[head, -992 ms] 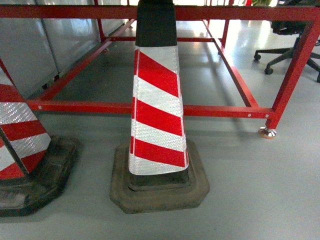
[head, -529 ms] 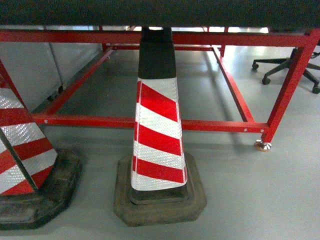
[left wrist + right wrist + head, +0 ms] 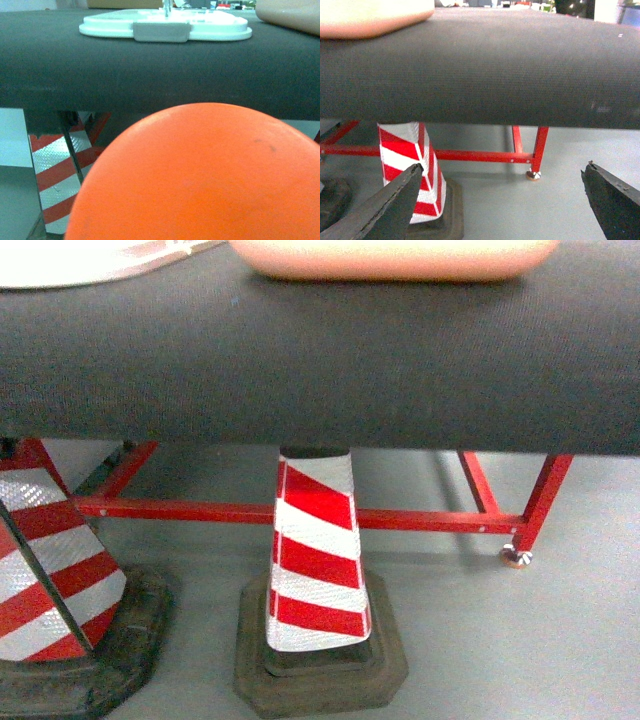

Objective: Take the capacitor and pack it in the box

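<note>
We find the box (image 3: pixel 395 258) on the black table (image 3: pixel 320 360) at 12 o'clock, its lid (image 3: pixel 165 25) beside it; right gripper (image 3: pixel 505 200) wide open, empty; left gripper holding an orange ball.

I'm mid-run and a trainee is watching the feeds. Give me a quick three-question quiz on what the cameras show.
1. True or false: the right gripper is shut on a capacitor.
2. The white lid lies: A) flat on the dark table top; B) on the floor; C) on a chair.
3. Fill in: the striped cone under the table is red and ____.
Key: 1 false, it is open and empty; 2 A; 3 white.
</note>
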Available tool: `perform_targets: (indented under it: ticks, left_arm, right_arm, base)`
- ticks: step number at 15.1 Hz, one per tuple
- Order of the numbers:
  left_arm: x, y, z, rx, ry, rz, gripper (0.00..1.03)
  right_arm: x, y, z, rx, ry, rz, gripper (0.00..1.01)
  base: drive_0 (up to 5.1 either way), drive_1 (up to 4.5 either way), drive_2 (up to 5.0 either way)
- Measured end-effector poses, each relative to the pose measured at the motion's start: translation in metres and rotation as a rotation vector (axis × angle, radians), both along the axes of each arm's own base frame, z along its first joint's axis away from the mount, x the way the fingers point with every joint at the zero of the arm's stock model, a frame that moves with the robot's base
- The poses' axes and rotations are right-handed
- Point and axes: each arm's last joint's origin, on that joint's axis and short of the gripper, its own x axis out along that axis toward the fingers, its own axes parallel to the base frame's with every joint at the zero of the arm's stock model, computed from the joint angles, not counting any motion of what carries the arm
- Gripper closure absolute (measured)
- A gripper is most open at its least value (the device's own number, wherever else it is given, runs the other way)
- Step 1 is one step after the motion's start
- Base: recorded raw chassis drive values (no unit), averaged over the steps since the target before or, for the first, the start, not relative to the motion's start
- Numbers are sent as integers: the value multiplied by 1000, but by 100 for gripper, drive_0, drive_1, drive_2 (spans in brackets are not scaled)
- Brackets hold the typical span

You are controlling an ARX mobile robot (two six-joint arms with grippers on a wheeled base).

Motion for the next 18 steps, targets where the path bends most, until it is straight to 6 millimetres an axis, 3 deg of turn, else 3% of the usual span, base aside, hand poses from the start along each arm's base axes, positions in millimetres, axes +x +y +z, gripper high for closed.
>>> perform_targets:
  ticks: [18]
  left_arm:
    - [0, 0, 0, 3, -2, 0, 60]
  right_arm:
    - [0, 0, 0, 0, 1, 0, 3]
  base:
    - [0, 0, 0]
